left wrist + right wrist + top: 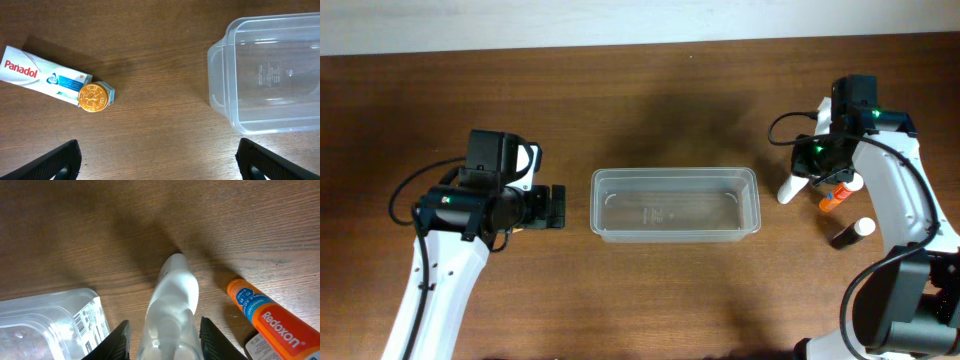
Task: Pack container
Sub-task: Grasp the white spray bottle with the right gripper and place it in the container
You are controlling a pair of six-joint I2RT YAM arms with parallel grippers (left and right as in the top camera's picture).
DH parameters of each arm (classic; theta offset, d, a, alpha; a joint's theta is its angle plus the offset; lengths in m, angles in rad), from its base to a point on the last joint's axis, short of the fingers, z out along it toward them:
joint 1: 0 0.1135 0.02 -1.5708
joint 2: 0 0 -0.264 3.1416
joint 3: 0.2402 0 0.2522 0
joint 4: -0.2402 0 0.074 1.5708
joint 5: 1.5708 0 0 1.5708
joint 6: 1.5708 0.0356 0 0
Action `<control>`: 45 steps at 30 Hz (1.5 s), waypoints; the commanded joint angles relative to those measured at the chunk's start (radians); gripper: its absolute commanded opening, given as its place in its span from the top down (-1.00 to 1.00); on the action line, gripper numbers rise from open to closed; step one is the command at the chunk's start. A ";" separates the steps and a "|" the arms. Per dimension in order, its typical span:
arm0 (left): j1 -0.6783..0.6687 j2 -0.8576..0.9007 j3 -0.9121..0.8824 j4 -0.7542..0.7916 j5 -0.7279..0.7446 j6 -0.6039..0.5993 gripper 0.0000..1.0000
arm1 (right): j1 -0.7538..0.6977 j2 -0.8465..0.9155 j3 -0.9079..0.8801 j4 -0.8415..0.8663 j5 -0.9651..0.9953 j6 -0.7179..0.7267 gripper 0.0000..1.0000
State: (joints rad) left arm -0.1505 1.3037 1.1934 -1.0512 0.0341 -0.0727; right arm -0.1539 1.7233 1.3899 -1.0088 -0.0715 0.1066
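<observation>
The clear plastic container [675, 236] sits empty at the table's middle; it also shows in the left wrist view [220, 75] and the right wrist view [50, 310]. My right gripper [817, 165] is just right of it, shut on a white bottle [172, 295] that points down toward the table [789, 189]. My left gripper [558, 207] is open and empty, just left of the container, its fingers wide apart over bare wood [157, 155].
A Panadol box [42, 77] and a small gold-lidded jar [94, 97] lie left of the container, under my left arm. An orange Redoxon tube [265, 317] [833, 200] and a dark white-capped bottle [853, 232] lie by my right gripper.
</observation>
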 commanded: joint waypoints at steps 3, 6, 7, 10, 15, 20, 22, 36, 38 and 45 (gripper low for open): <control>-0.002 0.005 0.021 0.004 0.000 -0.002 -0.99 | -0.005 0.004 0.021 0.004 0.031 0.014 0.34; -0.002 0.005 0.021 0.004 0.000 -0.002 -0.99 | -0.005 0.004 0.021 0.004 0.031 0.014 0.46; -0.002 0.005 0.021 0.004 0.000 -0.002 -0.99 | -0.005 0.004 0.021 0.004 0.031 0.014 0.46; -0.002 0.005 0.021 0.004 0.000 -0.002 -0.99 | -0.005 0.004 0.021 0.004 0.031 0.014 0.53; -0.002 0.005 0.021 0.003 0.000 -0.002 -0.99 | -0.004 0.003 0.021 0.003 0.031 0.014 0.56; -0.002 0.005 0.021 0.003 0.000 -0.002 -0.99 | -0.003 -0.019 0.042 -0.018 -0.014 0.013 0.56; -0.002 0.005 0.021 0.003 0.000 -0.002 -0.99 | -0.002 -0.042 0.073 -0.049 -0.047 0.013 0.56; -0.002 0.005 0.021 0.019 0.000 -0.002 -0.99 | 0.238 -0.328 0.217 -0.370 -0.075 -0.070 0.57; -0.002 0.005 0.021 0.022 0.000 -0.002 -0.99 | 0.298 -0.341 0.217 -0.377 -0.074 -0.070 0.56; -0.002 0.005 0.021 0.022 0.000 -0.002 -0.99 | 0.377 -0.285 0.146 -0.345 -0.003 -0.066 0.56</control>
State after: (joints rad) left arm -0.1505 1.3037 1.1934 -1.0313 0.0341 -0.0727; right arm 0.2131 1.4048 1.5730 -1.3685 -0.1192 0.0479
